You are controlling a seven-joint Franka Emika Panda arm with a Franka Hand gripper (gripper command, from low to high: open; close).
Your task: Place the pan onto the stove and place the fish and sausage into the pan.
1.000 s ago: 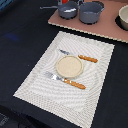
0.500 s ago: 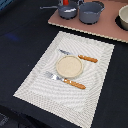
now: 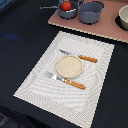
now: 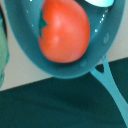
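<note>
The blue-grey pan (image 3: 68, 11) stands on the pinkish-brown stove board (image 3: 102, 29) at the far edge of the exterior view, its thin handle (image 3: 48, 7) pointing to that view's left. The red tomato (image 3: 66, 6) lies inside the pan. The wrist view looks straight down into the pan (image 4: 25, 20) from close up. The tomato (image 4: 62, 30) fills much of it. A white piece, the fish (image 4: 100, 2), shows at the picture's edge inside the pan. The pan's handle (image 4: 112, 90) reaches out over the dark table. No gripper fingers or arm show in either view.
A larger grey pot (image 3: 91, 11) stands beside the pan on the stove. A pale round vessel (image 3: 123, 17) sits at the exterior view's right edge. Nearer lies a striped placemat (image 3: 45, 85) with a round plate (image 3: 69, 66), a knife (image 3: 80, 57) and a fork (image 3: 65, 81).
</note>
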